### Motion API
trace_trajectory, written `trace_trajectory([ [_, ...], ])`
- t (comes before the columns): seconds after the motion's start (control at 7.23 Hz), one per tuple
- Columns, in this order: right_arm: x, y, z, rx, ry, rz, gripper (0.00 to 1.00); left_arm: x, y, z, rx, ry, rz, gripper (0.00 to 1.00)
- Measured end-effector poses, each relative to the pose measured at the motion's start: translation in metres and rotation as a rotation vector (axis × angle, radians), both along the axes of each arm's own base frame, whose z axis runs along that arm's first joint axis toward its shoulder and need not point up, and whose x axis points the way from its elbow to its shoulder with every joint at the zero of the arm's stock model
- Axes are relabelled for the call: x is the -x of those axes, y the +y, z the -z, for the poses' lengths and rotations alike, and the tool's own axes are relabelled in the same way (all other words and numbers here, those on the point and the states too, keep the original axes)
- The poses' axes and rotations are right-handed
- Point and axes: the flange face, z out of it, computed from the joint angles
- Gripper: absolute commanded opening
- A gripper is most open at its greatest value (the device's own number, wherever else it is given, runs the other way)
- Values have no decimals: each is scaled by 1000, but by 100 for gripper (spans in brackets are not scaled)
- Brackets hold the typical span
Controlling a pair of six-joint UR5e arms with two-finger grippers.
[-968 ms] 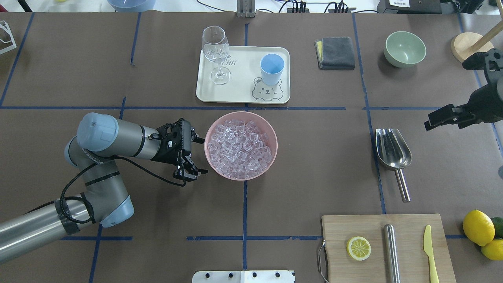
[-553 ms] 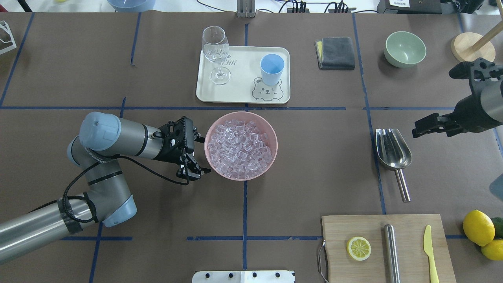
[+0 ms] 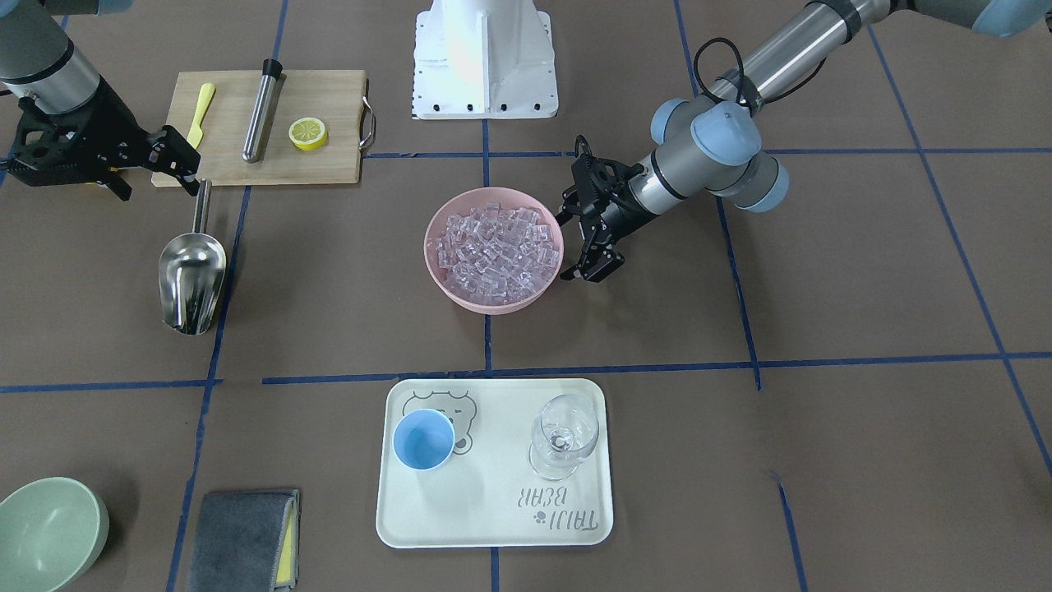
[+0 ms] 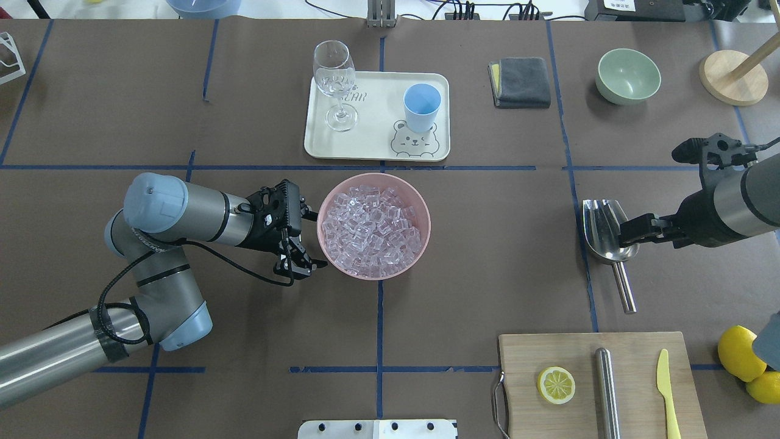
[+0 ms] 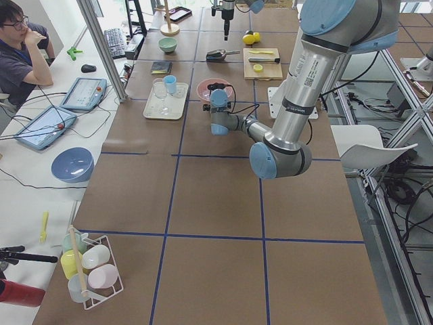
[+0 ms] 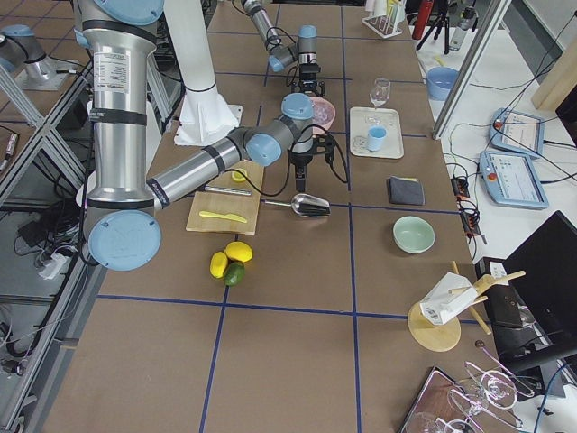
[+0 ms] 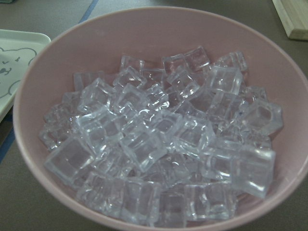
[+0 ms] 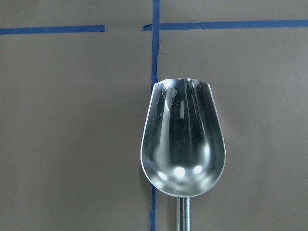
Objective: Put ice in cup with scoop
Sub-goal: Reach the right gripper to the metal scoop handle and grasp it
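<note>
Right gripper (image 4: 627,231) over shiny steel tubular-handled scoop (image 4: 600,228), its pincer state unclear, left gripper (image 4: 308,241) spread beside round pink bowl (image 4: 374,176) of clear glassy ice cubes (image 4: 372,228)

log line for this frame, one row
phase: pre-grasp | right gripper over scoop, jaws open, no grasp | left gripper beside pink bowl of ice, jaws open | cup on tray, empty

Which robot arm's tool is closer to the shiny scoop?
The right one. The right tool hangs just over the scoop. The left tool is far across the table, beside the pink bowl of ice.
</note>
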Motion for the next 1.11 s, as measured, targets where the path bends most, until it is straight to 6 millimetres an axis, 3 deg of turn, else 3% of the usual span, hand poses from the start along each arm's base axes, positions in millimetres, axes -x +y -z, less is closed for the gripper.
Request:
trace_trajectory([
  [0.28, 21, 21, -12, 2, 19, -12, 99, -1, 0, -2, 2, -3, 0, 100],
  [0.55, 43, 38, -26, 24, 55, -14, 92, -1, -1, -2, 2, -3, 0, 100],
  [0.97, 64, 44, -61, 29, 70, -12, 91, -1, -1, -2, 1, -2, 0, 100],
  [1.11, 69, 44, -71, 27, 69, -7, 86, -1, -1, -2, 1, -1, 0, 100],
])
